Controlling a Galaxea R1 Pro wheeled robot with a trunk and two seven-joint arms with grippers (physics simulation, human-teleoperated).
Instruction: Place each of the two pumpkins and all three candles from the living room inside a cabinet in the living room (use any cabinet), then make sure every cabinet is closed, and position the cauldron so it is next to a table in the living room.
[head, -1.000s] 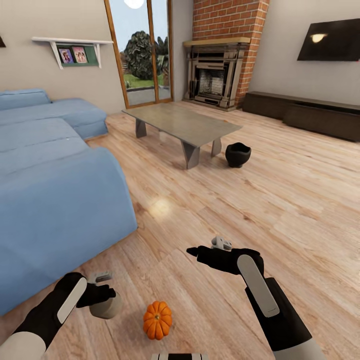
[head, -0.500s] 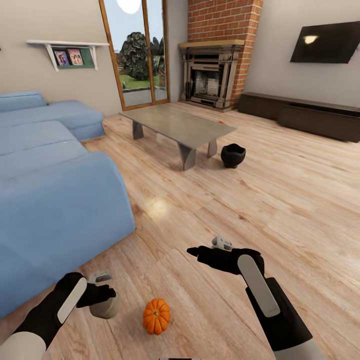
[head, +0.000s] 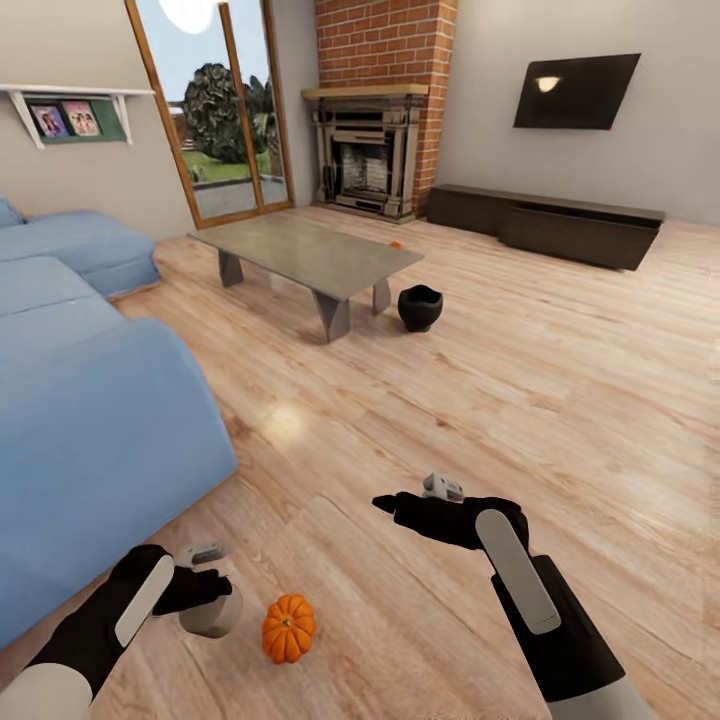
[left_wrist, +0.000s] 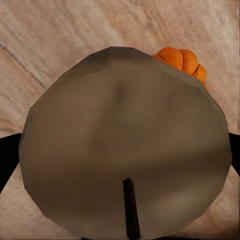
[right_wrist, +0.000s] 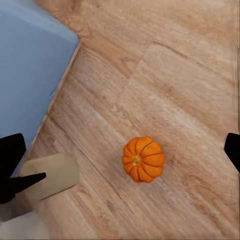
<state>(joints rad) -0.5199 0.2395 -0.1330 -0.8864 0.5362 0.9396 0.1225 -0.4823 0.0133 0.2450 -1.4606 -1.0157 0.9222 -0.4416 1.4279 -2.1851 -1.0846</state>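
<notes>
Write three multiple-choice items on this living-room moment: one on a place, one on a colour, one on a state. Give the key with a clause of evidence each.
1. Where is the cauldron?
A. on the sofa
B. on the floor beside the low table
C. on the cabinet

2. What colour is the pumpkin on the floor?
A. orange
B. white
C. green

3. What does the left gripper hold?
A. nothing
B. a pumpkin
C. a candle

Key: 1 B, it stands on the planks by the table's near corner. 2 A, bright orange in head and right wrist views. 3 C, the grey-beige cylinder sits between its fingers.

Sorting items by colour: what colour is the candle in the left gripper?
Grey-beige, plain; the candle shows best in the left wrist view.
</notes>
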